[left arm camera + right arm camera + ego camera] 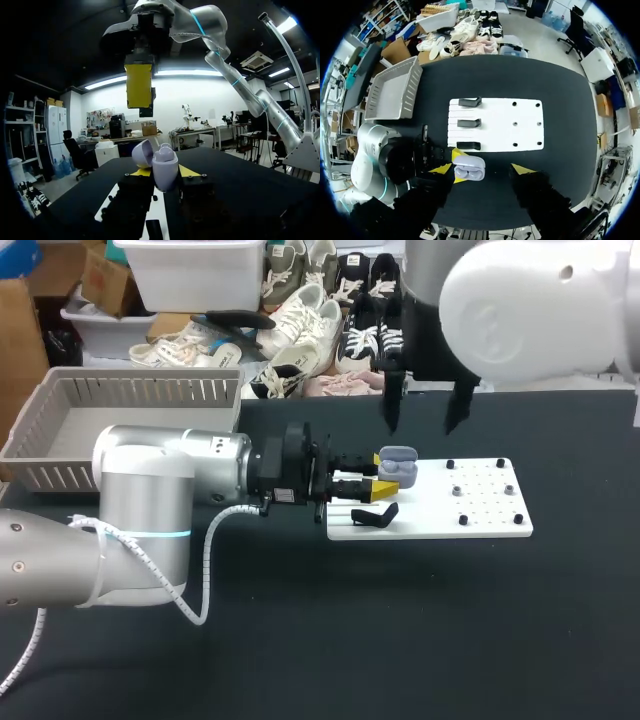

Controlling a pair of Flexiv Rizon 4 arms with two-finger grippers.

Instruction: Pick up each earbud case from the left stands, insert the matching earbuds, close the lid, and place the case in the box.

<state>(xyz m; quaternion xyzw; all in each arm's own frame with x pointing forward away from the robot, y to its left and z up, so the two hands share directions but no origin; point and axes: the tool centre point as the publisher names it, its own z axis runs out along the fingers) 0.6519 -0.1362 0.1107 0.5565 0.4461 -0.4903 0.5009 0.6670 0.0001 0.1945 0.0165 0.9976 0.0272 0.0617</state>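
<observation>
The left end effector lies level and low over the black matte surface. Its two yellow-tipped fingers are closed partway on an earbud case, pressing it from both sides. The case is a small, smooth, rounded shell of pale lavender plastic. In the left wrist view the earbud case stands between the tips of the left end effector with its hinged lid swung open and tilted away from the body. From above, the open earbud case shows pale hollows inside; earbuds sit in them.

The right end effector hangs well above the left one, pointing straight down, with its dark fingers spread wide and nothing held. In its own view the right end effector has the case far below, between its fingers but touching neither.

Just ahead of the left end effector's tips lies a flat, white, rectangular board with rounded corners. Small dark pegs stud the far half of the board. On the half nearer the left end effector are three black stands. They are low, wedge-like blocks set in a row, all bare. The nearest one lies just beside the held case.

Behind the left end effector and off to one side of its arm is the box. It is a grey plastic tray with slatted walls and a flat floor, well apart from the board.
</observation>
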